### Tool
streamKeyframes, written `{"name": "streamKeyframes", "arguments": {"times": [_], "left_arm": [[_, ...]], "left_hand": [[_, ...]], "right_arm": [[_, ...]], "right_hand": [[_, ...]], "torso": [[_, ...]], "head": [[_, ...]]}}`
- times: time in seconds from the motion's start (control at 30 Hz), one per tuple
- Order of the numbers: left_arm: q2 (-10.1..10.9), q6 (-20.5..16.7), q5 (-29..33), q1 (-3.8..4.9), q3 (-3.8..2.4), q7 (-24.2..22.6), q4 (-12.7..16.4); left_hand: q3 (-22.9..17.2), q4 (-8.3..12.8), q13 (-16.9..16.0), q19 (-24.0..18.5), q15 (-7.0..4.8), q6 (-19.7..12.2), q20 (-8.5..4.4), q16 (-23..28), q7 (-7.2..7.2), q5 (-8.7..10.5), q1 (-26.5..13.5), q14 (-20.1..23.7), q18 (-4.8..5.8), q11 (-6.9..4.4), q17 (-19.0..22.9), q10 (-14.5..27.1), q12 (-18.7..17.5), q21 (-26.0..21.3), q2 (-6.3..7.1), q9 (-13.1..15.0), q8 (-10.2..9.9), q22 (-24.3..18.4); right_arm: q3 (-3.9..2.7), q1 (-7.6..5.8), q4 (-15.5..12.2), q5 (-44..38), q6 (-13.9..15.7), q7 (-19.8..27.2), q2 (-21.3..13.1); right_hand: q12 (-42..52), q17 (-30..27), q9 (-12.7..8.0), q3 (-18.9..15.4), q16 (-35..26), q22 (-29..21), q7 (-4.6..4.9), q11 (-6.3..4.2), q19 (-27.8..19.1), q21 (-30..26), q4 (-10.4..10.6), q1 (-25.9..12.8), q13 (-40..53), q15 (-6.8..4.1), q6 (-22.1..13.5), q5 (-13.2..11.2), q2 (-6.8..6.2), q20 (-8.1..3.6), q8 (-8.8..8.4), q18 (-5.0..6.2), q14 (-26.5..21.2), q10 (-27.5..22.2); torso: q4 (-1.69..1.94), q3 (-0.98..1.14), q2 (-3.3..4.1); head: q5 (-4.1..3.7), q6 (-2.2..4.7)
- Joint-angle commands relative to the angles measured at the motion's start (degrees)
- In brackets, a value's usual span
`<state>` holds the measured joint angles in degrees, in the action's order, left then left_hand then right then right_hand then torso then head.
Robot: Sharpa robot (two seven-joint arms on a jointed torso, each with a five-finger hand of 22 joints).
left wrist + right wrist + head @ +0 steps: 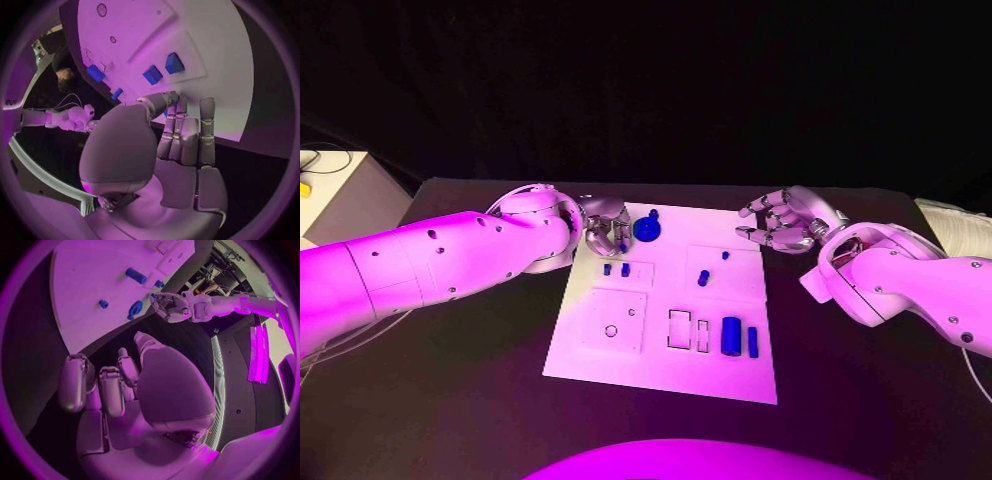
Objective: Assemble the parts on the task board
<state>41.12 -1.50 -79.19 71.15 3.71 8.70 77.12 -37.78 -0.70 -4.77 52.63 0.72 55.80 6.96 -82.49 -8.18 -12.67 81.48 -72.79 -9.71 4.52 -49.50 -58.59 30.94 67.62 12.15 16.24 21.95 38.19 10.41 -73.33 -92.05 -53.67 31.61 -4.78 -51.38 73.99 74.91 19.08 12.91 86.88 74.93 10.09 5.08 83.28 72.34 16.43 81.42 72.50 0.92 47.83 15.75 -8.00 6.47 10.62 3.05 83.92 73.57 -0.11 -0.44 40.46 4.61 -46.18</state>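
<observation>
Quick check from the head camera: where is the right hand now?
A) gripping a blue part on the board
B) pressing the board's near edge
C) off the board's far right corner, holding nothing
C: the right hand hovers beside the task board, fingers curled, nothing in them.

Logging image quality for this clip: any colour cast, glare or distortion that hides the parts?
Head view: magenta light over the whole scene, the board glaring, blue parts still readable. Both wrist views: fisheye bends the board's edges; the left hand and right hand fill the middle.

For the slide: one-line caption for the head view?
Left robot hand by a blue part at the board's far edge; right robot hand open beside it.
</observation>
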Motion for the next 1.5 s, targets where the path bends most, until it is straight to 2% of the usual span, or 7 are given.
{"name": "streamKeyframes", "arguments": {"times": [0.03,0.4,0.77,0.93,1.27,1.5], "left_arm": [[-0.15,0.96,0.39,-0.03,0.04,0.2,0.05],[-0.21,2.09,0.37,-0.03,0.29,0.5,0.19],[0.1,1.53,0.37,-0.05,0.43,0.57,0.54],[0.18,1.19,0.39,-0.05,0.45,0.54,0.63],[0.18,0.65,0.83,-0.05,0.45,0.53,0.53],[0.24,0.92,0.85,-0.05,0.45,1.22,0.43]], "left_hand": [[0.31,-0.05,0.02,0.24,0.05,0.34,0.01,-0.08,0.05,0.32,-0.52,0.21,-0.91,0.01,-0.02,-0.43,-0.36,0.16,-0.07,0.06,0.18,-0.07],[0.79,0.33,-0.36,0.22,-0.17,1.27,-0.1,-0.04,0.28,0.42,-0.32,0.44,-0.94,-0.32,0.58,-1.6,-0.24,0.13,-0.05,0.43,0.26,-0.12],[1.27,0.68,-0.53,0.06,-0.08,0.17,-0.16,-0.25,0.09,0.42,-0.25,0.28,-0.91,-0.12,-0.38,-0.94,-0.37,0.0,0.3,0.32,-0.65,-0.2],[1.33,0.73,-0.58,0.05,-0.04,-0.05,-0.16,-0.26,0.03,0.41,-0.23,0.35,-0.91,-0.05,-0.31,-0.76,-0.38,-0.01,0.31,0.29,-0.84,-0.21],[1.49,0.86,-0.97,-0.06,0.23,-1.57,0.01,-0.32,-0.36,0.37,-0.22,0.7,-0.89,0.24,0.05,0.0,-0.2,-0.08,0.35,-0.13,-2.24,-0.28],[1.65,0.96,-1.56,-0.17,0.41,-4.28,0.16,-0.42,-0.78,0.36,-0.24,1.09,-0.92,0.38,0.49,0.62,0.27,-0.16,0.76,-0.91,-4.37,-0.37]], "right_arm": [[-0.02,0.03,-0.05,-0.51,-0.56,0.21,0.0],[-0.02,0.03,0.01,-0.51,-0.58,0.23,0.01],[-0.02,0.03,0.06,-0.52,-0.59,0.26,-0.01],[-0.02,0.03,0.12,-0.52,-0.6,0.28,0.03],[-0.02,0.03,0.15,-0.52,-0.57,0.31,0.05],[-0.02,0.03,0.16,-0.52,-0.52,0.34,0.04]], "right_hand": [[0.25,9.66,-0.04,0.2,0.05,3.62,0.02,0.03,-0.04,0.16,0.01,-0.06,0.05,-0.31,0.41,0.38,-0.25,-0.1,0.35,0.73,4.55,0.38],[0.25,9.66,-0.04,0.2,0.05,3.62,0.02,0.03,-0.04,0.16,0.01,-0.06,0.05,-0.31,0.41,0.38,-0.25,-0.1,0.35,0.73,4.55,0.38],[0.25,9.66,-0.04,0.2,0.05,3.62,0.02,0.03,-0.04,0.16,0.01,-0.06,0.05,-0.31,0.41,0.38,-0.25,-0.1,0.35,0.73,4.55,0.38],[0.29,9.69,-0.05,0.38,0.06,3.65,0.01,0.01,0.0,0.17,0.03,-0.18,0.04,-0.33,0.43,0.41,-0.3,-0.12,0.37,0.72,4.57,0.42],[0.29,9.69,-0.05,0.38,0.06,3.65,0.01,0.01,0.0,0.17,0.03,-0.18,0.04,-0.33,0.43,0.41,-0.3,-0.12,0.37,0.72,4.57,0.42],[0.29,9.58,-0.07,0.46,-0.01,3.61,0.01,0.01,-0.01,0.1,0.03,-0.25,0.01,-0.34,0.41,0.42,-0.34,-0.13,0.36,0.73,4.54,0.42]], "torso": [[0.02,0.0,-0.03],[-0.02,-0.03,-0.02],[0.05,-0.07,-0.1],[0.0,-0.02,-0.07],[-0.03,-0.01,-0.02],[0.0,0.03,-0.04]], "head": [[0.03,-0.01],[0.06,-0.18],[0.07,-0.19],[0.11,-0.18],[0.15,-0.17],[0.11,-0.22]]}}
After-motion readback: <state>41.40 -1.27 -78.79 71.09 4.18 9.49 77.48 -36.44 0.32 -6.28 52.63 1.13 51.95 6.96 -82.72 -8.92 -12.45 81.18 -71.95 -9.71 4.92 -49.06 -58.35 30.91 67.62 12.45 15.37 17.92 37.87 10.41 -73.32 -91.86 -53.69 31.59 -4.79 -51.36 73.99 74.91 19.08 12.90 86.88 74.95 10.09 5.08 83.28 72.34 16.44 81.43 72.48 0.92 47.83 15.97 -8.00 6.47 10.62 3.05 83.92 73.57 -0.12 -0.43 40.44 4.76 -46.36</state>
